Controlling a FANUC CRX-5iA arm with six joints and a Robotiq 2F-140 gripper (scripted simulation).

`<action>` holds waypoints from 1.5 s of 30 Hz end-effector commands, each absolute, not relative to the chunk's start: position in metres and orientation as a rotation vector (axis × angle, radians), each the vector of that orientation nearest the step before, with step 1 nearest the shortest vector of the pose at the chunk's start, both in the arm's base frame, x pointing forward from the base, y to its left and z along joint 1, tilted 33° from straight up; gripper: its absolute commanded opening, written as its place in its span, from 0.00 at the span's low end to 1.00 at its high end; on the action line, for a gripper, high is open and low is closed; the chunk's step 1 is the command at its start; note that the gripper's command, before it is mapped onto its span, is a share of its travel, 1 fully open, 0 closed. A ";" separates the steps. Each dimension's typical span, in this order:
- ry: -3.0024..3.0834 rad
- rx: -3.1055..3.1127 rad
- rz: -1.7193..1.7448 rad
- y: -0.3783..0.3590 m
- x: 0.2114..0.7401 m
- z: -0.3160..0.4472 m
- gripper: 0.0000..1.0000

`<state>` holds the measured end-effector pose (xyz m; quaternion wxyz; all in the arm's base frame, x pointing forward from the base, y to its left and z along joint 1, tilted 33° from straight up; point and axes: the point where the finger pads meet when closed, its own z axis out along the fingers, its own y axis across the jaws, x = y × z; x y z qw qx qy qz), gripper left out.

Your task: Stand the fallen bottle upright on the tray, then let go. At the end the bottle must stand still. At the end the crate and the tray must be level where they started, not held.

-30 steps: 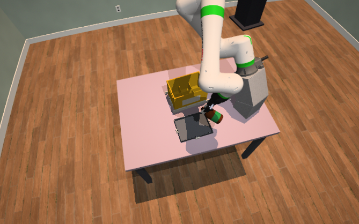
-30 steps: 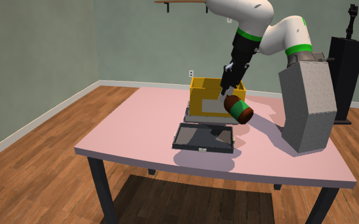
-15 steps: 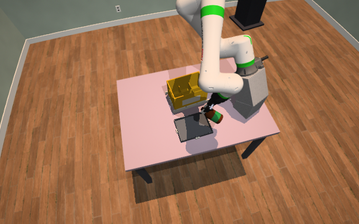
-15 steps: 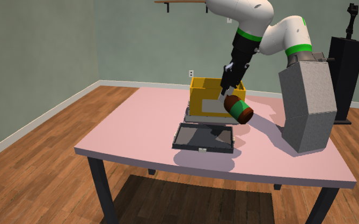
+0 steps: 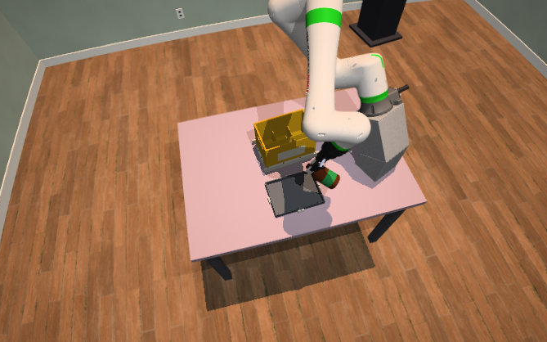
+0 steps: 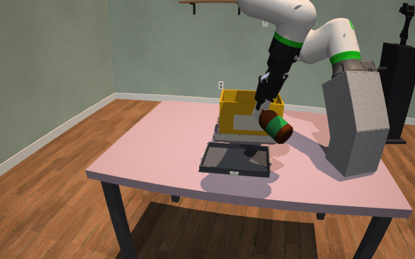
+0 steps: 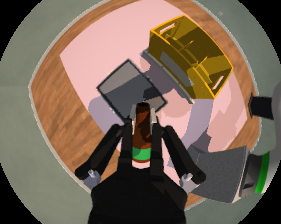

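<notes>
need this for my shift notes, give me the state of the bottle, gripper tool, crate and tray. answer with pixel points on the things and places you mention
bottle (image 5: 328, 177) (image 6: 275, 126) (image 7: 142, 135): tilted, held at its neck end, raised off the table
tool (image 5: 312, 168) (image 6: 260, 109) (image 7: 143, 116): shut on the bottle, pointing down at a slant
yellow crate (image 5: 269, 157) (image 6: 226, 119) (image 7: 211, 62): upright, open-topped, not held
tray (image 5: 299, 191) (image 6: 226, 158) (image 7: 122, 99): level, not held, no bottle standing on it
</notes>
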<state>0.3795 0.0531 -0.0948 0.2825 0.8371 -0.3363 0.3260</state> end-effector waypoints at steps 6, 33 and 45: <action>-0.899 2.240 0.876 0.053 0.379 -0.095 0.00; -0.840 2.154 1.002 0.054 0.377 -0.097 0.00; -0.821 2.130 1.047 0.055 0.378 -0.097 0.00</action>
